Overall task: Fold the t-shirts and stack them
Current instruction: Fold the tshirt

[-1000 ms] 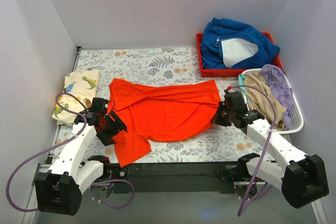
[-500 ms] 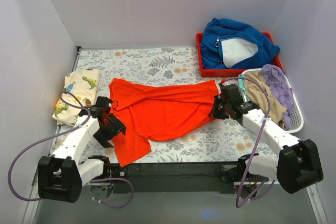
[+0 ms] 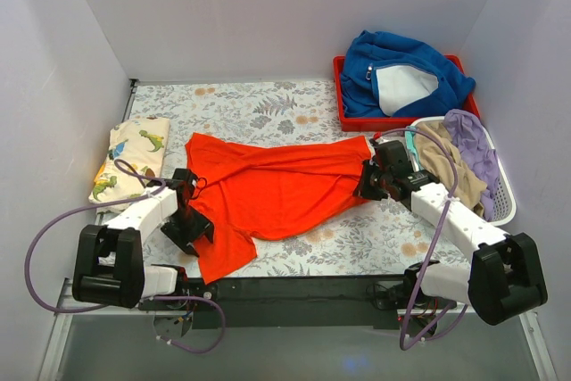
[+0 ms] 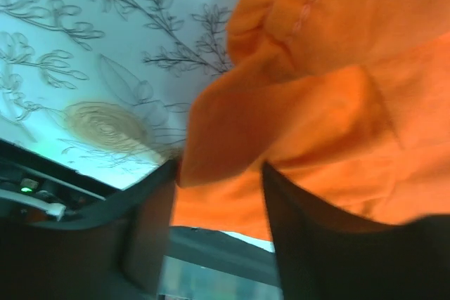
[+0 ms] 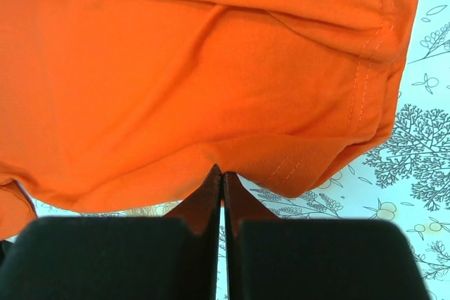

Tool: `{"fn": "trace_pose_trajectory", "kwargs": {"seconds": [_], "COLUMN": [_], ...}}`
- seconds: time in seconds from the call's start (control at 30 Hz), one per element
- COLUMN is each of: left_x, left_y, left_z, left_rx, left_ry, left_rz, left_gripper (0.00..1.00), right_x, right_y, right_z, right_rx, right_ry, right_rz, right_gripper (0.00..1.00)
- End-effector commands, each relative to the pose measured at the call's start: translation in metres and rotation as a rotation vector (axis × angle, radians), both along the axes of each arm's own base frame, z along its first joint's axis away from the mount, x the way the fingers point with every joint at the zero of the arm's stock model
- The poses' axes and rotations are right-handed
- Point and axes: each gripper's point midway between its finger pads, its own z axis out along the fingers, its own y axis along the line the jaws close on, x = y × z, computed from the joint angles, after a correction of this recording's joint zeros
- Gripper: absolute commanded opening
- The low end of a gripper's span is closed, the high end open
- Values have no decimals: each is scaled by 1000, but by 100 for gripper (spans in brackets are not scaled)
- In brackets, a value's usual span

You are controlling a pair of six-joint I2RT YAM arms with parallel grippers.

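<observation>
High rear camera overlooks all; both wrist cameras, seemingly tilted, hug the orange-red t-shirt [image 3: 285,194].

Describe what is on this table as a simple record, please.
being folded: bright orange-red cloth t-shirt, spread rumpled in the middle
left gripper: open, shirt fold between its fingers
right gripper: shut on the shirt's right hem
already folded: cream dinosaur-print t-shirt, far left
set aside: thick blue garment in red tray; clothes in white basket
</observation>
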Motion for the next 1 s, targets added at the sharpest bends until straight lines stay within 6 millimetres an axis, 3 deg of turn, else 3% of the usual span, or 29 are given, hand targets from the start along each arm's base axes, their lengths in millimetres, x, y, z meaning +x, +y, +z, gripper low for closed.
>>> {"fn": "trace_pose_trajectory", "kwargs": {"seconds": [0.0,0.1,0.33,0.6,0.67,0.97], "left_x": [12,16,31,52,64,120], "left_y": [-10,-11,-8,-18,-17,-6], "left_z": [-1,2,24,51,55,60], "left_rx": [-46,-55,-41,-95,-82,-48], "left_ry": [-43,-71,-167,-254,-285,-354], "left_rz": [-7,-14,-24,-64,-68,-84], "left_gripper": [45,0,0,0,0,0], "right_x": [21,22,22,31,40,64], "right_y": [4,4,3,4,4,-5], "right_z": [35,39,41,50,57,34], "right_rx": [37,29,13,-20,-32,-152], "right_ry": [-120,-128,-121,-112,-130,-32], "right_rz": [-5,4,26,46,53,98], "right_gripper": [2,3,3,3,3,2]}}
